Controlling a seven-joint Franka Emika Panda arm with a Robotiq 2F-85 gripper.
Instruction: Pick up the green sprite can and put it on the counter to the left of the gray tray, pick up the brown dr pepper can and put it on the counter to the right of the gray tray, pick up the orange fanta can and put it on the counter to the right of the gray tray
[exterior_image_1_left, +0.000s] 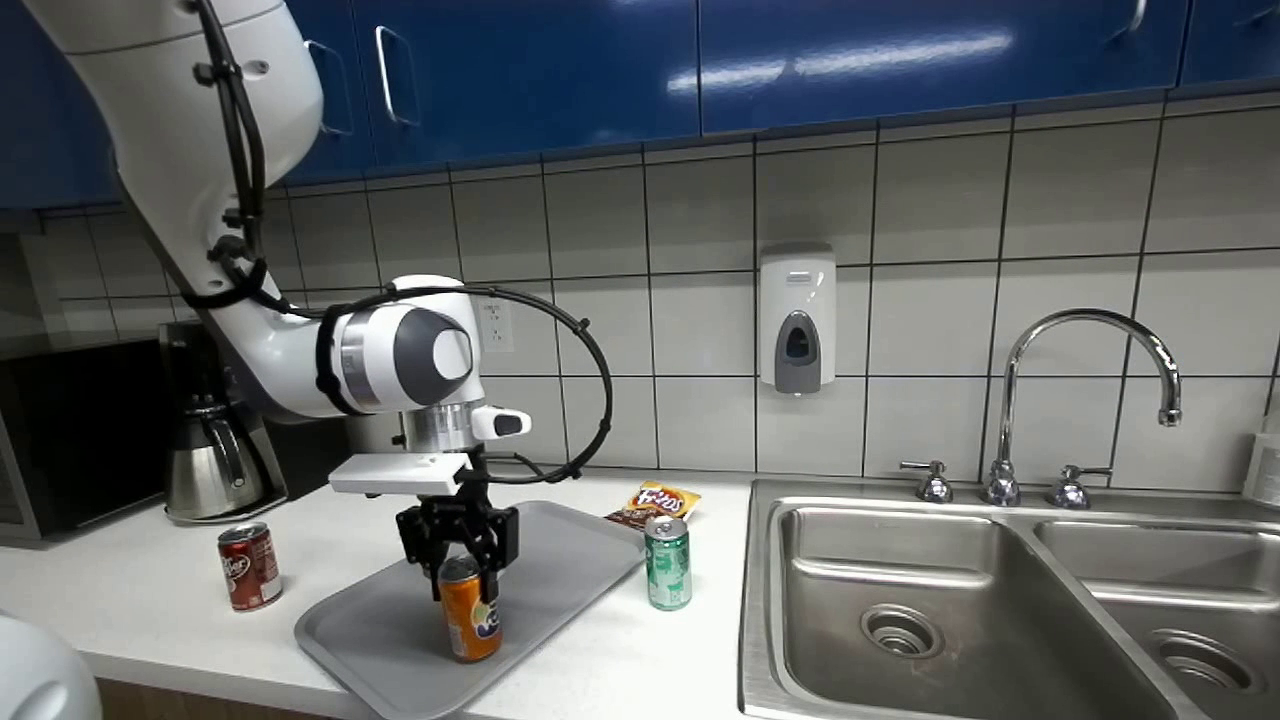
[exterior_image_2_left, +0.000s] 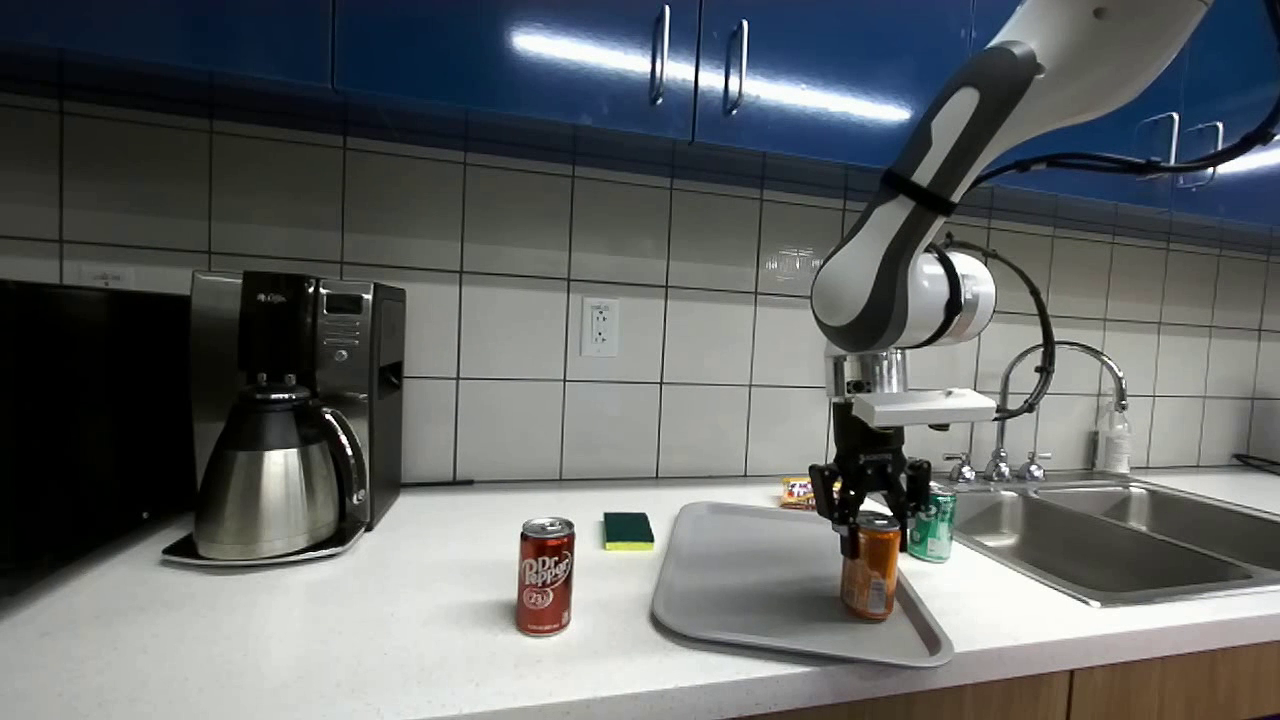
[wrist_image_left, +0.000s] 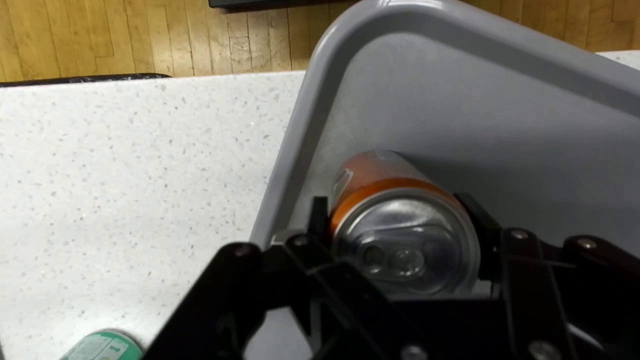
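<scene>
The orange fanta can (exterior_image_1_left: 470, 620) stands on the gray tray (exterior_image_1_left: 370, 625), near its front corner on the sink side. It also shows in an exterior view (exterior_image_2_left: 870, 575) and the wrist view (wrist_image_left: 385, 170). My gripper (wrist_image_left: 397, 225) points down with its fingers tight against both sides of the can's upper part. Whether the can is slightly lifted I cannot tell. The green sprite can (exterior_image_1_left: 668, 565) stands on the counter (exterior_image_1_left: 620, 660) between tray and sink. The brown dr pepper can (exterior_image_2_left: 546, 578) stands on the counter on the tray's other side, out of the wrist view.
A steel double sink (exterior_image_1_left: 755, 600) lies beyond the green can. A yellow snack bag (exterior_image_1_left: 655, 500) lies behind the tray. A green sponge (exterior_image_2_left: 628, 530) and a coffee maker (exterior_image_2_left: 280, 480) stand on the dr pepper side. A soap dispenser (exterior_image_1_left: 797, 320) hangs on the wall.
</scene>
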